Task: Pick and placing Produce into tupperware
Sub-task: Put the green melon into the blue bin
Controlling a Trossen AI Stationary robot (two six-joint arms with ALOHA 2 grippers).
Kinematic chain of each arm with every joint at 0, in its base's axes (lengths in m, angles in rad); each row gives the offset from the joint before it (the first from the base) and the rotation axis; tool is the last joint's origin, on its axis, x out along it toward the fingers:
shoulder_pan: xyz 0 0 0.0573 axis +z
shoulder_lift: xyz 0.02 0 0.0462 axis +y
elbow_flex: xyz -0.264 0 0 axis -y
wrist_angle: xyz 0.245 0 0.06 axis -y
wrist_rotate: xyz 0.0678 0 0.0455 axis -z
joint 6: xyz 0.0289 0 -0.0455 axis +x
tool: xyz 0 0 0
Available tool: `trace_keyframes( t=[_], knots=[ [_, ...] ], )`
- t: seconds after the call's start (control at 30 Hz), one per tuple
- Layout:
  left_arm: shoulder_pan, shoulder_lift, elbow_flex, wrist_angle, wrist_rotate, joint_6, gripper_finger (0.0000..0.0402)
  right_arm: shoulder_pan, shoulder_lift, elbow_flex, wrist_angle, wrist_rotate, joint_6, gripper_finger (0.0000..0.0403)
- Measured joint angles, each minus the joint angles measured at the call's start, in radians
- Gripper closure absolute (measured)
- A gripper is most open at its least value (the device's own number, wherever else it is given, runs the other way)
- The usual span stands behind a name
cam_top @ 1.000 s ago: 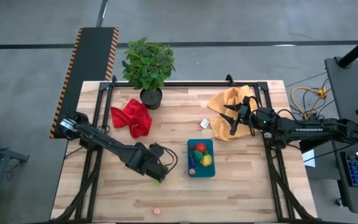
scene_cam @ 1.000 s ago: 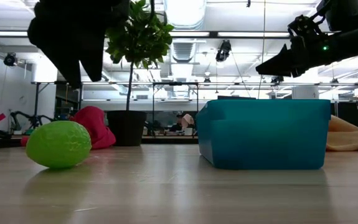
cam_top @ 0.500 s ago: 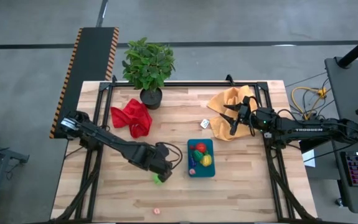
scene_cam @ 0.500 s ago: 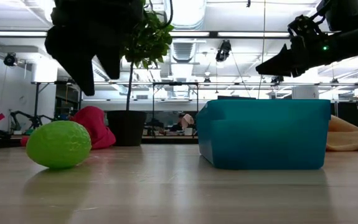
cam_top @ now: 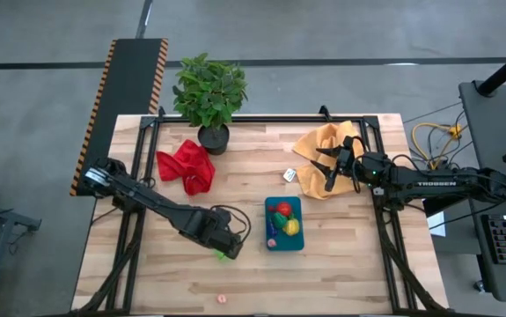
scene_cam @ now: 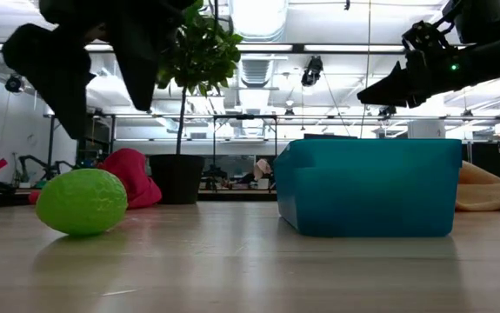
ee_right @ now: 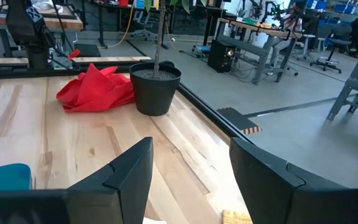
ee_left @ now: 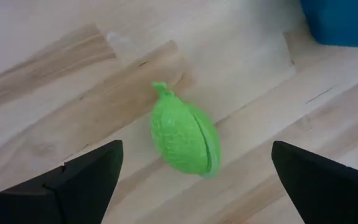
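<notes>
Surface: wooden desk [cam_top: 147, 264] in a workshop hall.
Change: left gripper [cam_top: 224, 243] has spread its fingers fully over the last second and shifted back above the green toy fruit [ee_left: 185, 137]; it holds nothing.
Meaning: probably lining up for a grasp.
Fruit: lies on the desk near its front edge, left of the teal tupperware [cam_top: 284, 246], which holds other produce.
Right gripper [cam_top: 333, 165]: open, empty, waiting over the mustard cloth [cam_top: 310, 145].
Around: red cloth [cam_top: 187, 166], potted plant [cam_top: 209, 95].
Obstruction: none seen.
</notes>
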Motion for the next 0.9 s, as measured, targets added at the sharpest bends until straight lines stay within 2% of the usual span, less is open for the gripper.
trace_keyframes(
  t=[0.37, 0.53, 0.67, 0.77, 0.9],
  knots=[
    [-0.019, 0.0, -0.04, 0.004, -0.038, -0.046, 0.0007, 0.0, 0.0, 0.0, 0.0, 0.0, 0.0, 0.0197],
    [-0.032, 0.0, -0.099, 0.013, -0.028, -0.077, 0.0007, 0.0, 0.0, 0.0, 0.0, 0.0, 0.0, 0.0197],
    [-0.032, 0.0, -0.127, 0.112, 0.025, -0.128, 0.0007, 0.0, 0.0, 0.0, 0.0, 0.0, -0.005, 0.0197],
    [-0.031, 0.0, -0.13, 0.201, 0.027, -0.13, 0.0007, 0.0, 0.0, 0.0, 0.0, 0.0, -0.03, 0.0197],
    [-0.031, 0.009, -0.132, 0.225, 0.014, -0.135, 0.0007, 0.0, 0.0, 0.0, -0.001, 0.0, -0.033, 0.0197]
  ],
)
